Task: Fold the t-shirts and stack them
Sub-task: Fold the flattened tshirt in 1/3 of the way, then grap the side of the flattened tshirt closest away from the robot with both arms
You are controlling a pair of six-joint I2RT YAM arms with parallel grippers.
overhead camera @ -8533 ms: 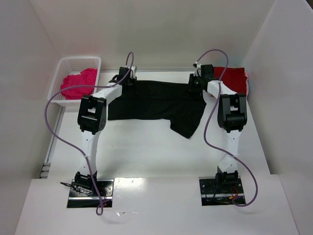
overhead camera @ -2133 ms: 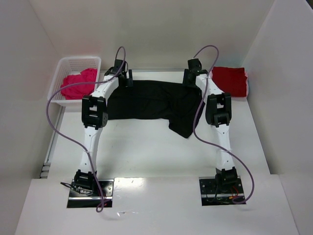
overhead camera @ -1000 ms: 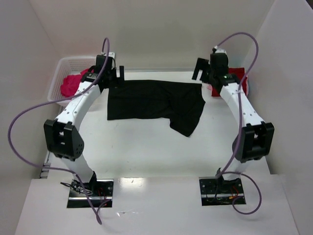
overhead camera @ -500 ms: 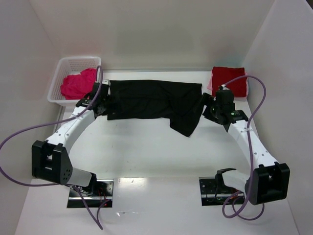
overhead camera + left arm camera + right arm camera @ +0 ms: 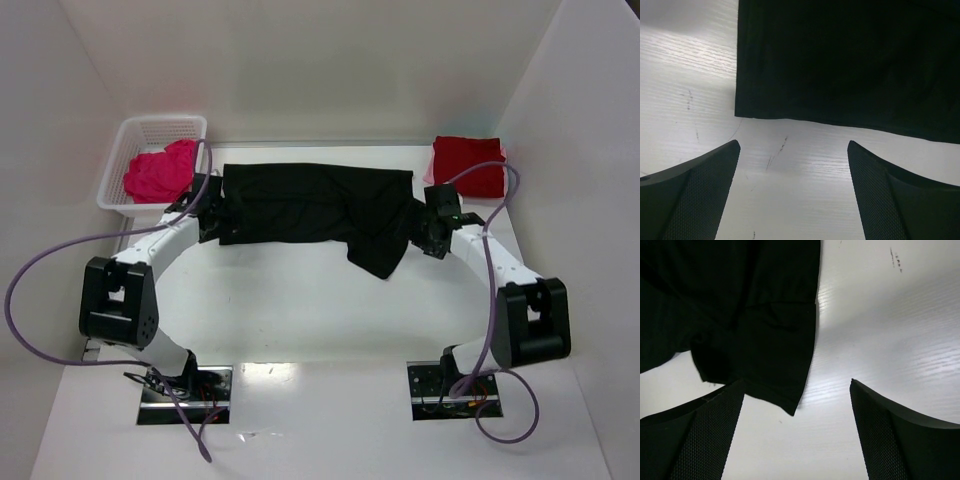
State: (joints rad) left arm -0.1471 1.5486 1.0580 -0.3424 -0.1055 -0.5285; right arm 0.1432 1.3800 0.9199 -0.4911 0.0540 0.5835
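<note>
Two claws wide open, empty: left gripper (image 5: 793, 143), right gripper (image 5: 797, 381) low at black t-shirt (image 5: 310, 205) ends. Folding step, I think. Next: pinch near corners, fold over.

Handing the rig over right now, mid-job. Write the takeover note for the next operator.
Left gripper: open, empty, by the black t-shirt's left edge.
Right gripper: open, empty, by its right edge.
Black t-shirt lies on the table, folded in half lengthwise; dark red t-shirt lies folded far right; pink t-shirt is bunched in the white basket.
Left to do: finish folding black, fold pink, stack them.
</note>
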